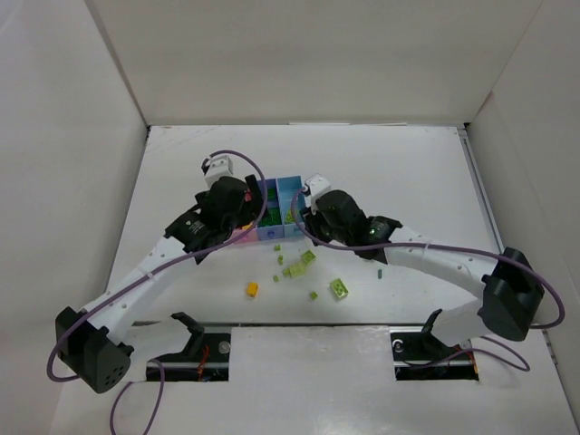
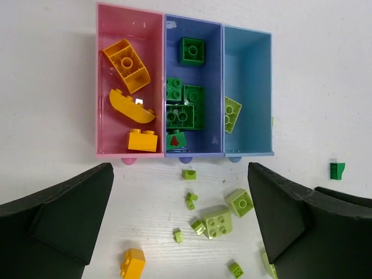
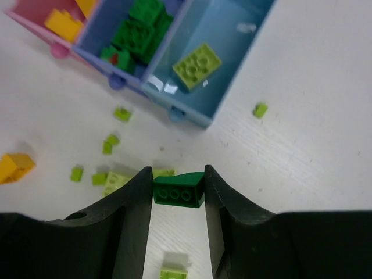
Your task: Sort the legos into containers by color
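Pink bin (image 2: pixel 110 133), periwinkle bin (image 2: pixel 212 75), light blue bin (image 2: pixel 250 70): smooth moulded plastic, glossy, white highlights on walls and floors. Legos are hard smooth plastic, semi-gloss. Dark green lego (image 3: pixel 178 192) shows a soft sheen, yellow lego (image 2: pixel 127 65) the same. Left claw (image 2: pixel 180 170) and right claw (image 3: pixel 177 172): matt black plastic, no glare. Desk (image 2: pixel 325 87): white, matt, faint streaky grain. Back wall (image 1: pixel 317 54): plain white matt board.
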`<move>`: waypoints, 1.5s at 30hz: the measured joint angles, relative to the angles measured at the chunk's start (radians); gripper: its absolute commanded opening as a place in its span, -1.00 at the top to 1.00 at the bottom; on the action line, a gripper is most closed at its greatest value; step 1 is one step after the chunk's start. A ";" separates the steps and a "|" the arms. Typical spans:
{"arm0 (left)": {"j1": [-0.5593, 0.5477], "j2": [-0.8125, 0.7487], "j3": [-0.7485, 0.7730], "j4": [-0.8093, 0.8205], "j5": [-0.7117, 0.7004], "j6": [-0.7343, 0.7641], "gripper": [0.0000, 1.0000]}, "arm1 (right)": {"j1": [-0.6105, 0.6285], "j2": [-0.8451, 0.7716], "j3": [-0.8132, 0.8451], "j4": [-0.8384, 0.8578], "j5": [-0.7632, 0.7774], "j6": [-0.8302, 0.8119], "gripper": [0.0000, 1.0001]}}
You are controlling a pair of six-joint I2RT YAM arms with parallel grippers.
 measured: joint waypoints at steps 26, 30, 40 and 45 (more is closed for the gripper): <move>0.015 -0.091 -0.024 -0.142 -0.058 -0.091 -1.00 | 0.000 0.467 0.528 0.054 -0.141 -0.163 -0.55; 0.015 -0.097 -0.024 -0.142 -0.061 -0.090 -1.00 | 0.000 0.392 0.467 0.060 -0.086 -0.154 -0.57; 0.015 -0.087 -0.032 -0.102 -0.037 -0.076 -1.00 | -0.248 -0.002 0.048 0.020 -0.018 0.015 -0.52; 0.015 -0.048 -0.046 -0.051 -0.007 -0.053 -1.00 | -0.434 -0.097 -0.134 -0.055 0.018 0.088 -0.43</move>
